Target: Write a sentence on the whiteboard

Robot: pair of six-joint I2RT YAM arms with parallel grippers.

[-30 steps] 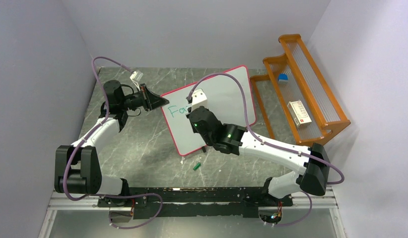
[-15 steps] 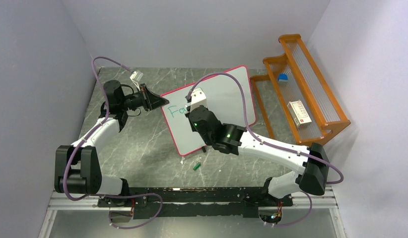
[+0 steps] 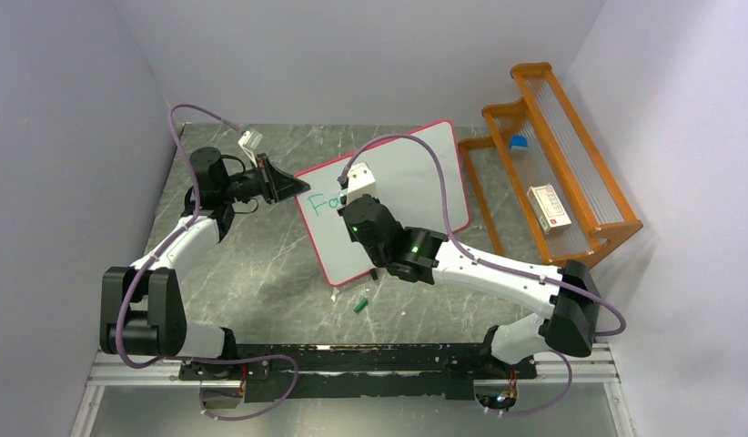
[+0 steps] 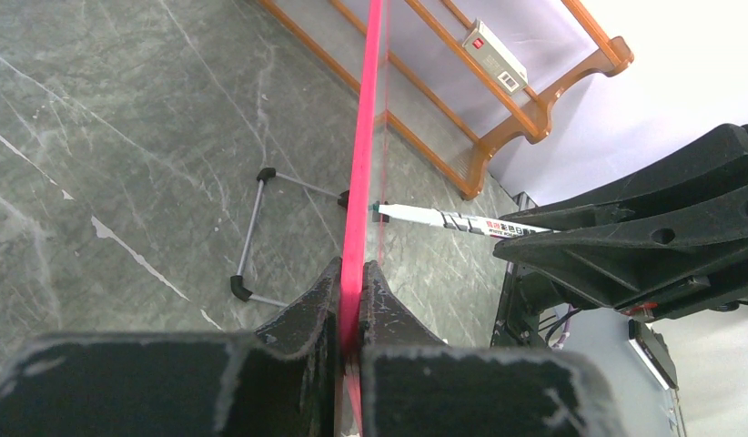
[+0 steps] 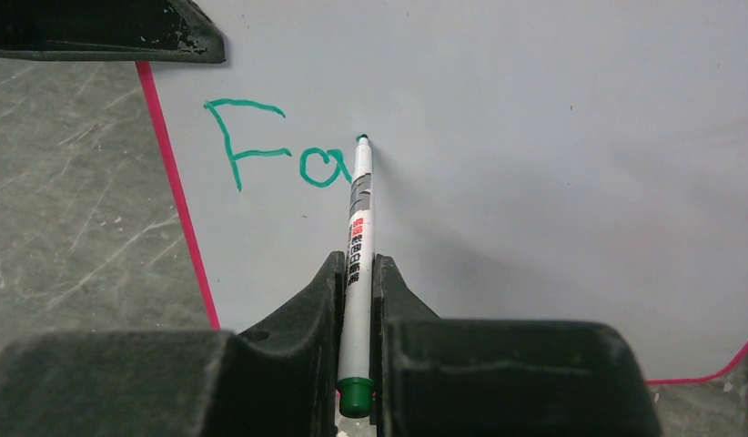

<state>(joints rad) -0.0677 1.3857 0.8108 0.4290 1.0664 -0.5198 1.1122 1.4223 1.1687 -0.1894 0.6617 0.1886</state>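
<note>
While the left pincer [image 4: 350,273] is clamped shut on the thin pink-red frame of the large white rectangular whiteboard [image 3: 409,182], which stands on the grey marbled counter [image 3: 261,264], the green handwritten sentence [image 5: 277,150] reads only "Fa" near the board's left edge. Just right of those letters, the slim white green-tipped marker [image 5: 359,214] has its tip at the surface, gripped tight in the closed right pincer [image 5: 357,273]. By my judgement the writing has barely begun; nearly every word remains.
</note>
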